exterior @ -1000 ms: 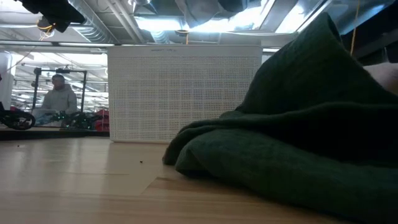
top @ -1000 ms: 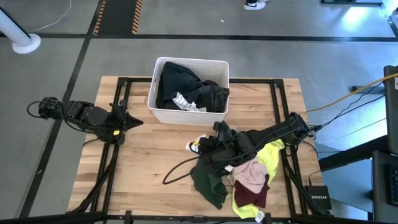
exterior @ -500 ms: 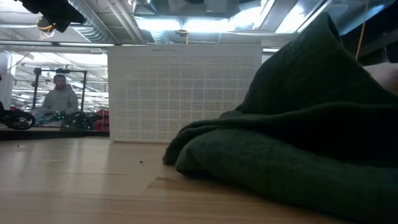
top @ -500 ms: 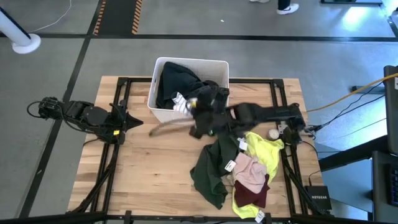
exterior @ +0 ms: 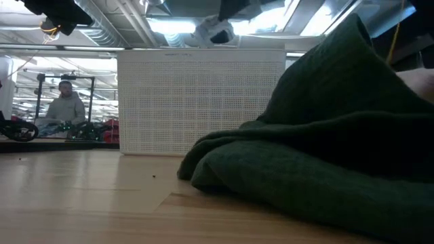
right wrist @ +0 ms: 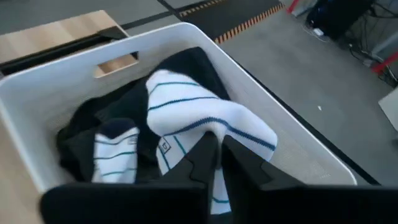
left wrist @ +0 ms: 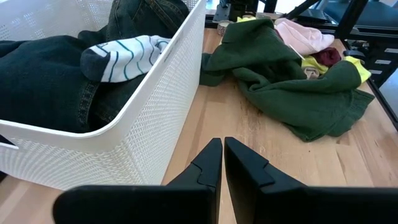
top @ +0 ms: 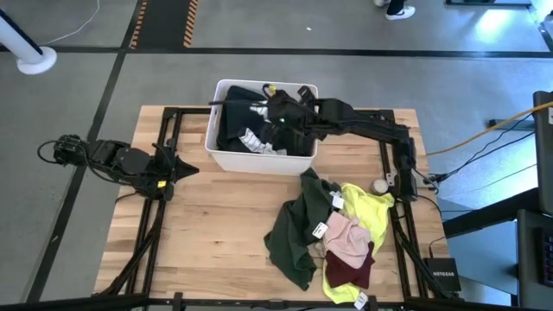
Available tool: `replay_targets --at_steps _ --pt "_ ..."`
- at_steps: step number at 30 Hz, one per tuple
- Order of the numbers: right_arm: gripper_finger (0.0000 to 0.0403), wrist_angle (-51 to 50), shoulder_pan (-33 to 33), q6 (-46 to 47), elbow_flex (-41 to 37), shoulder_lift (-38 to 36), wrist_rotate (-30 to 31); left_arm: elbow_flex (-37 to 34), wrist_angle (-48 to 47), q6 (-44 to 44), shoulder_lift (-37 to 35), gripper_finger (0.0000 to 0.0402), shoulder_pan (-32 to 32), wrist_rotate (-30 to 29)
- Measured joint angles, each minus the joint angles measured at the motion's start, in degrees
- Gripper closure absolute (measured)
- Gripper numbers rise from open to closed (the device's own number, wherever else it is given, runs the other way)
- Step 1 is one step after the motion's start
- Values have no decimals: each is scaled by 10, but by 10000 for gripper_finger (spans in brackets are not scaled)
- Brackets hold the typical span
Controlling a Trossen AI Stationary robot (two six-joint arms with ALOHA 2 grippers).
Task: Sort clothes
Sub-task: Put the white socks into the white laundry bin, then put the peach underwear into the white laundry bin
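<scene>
Right wrist view: your right hand (right wrist: 216,149) pinches a white striped sock (right wrist: 205,124) over the white bin (right wrist: 292,146), apparently to drop it onto the dark clothes (top: 238,112) inside. Unsorted clothes (top: 328,238) lie heaped on the bench (top: 207,216). The left hand (left wrist: 222,160) waits, pressed together.

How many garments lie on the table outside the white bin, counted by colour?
Dark green garment: 1
Neon yellow garment: 1
Pale pink garment: 1
Maroon garment: 1
Total: 4
</scene>
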Motion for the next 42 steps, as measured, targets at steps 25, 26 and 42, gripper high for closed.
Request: replay_targets --at_steps 25,26,42 --pt "139 -170 220 120 33 -52 -179 0 -1 0 0 389 0 0" --pt "139 -182 237 134 33 -52 -179 0 -1 0 0 389 0 0" --pt "139 -260 461 440 -84 -52 -81 0 -1 0 0 389 0 0"
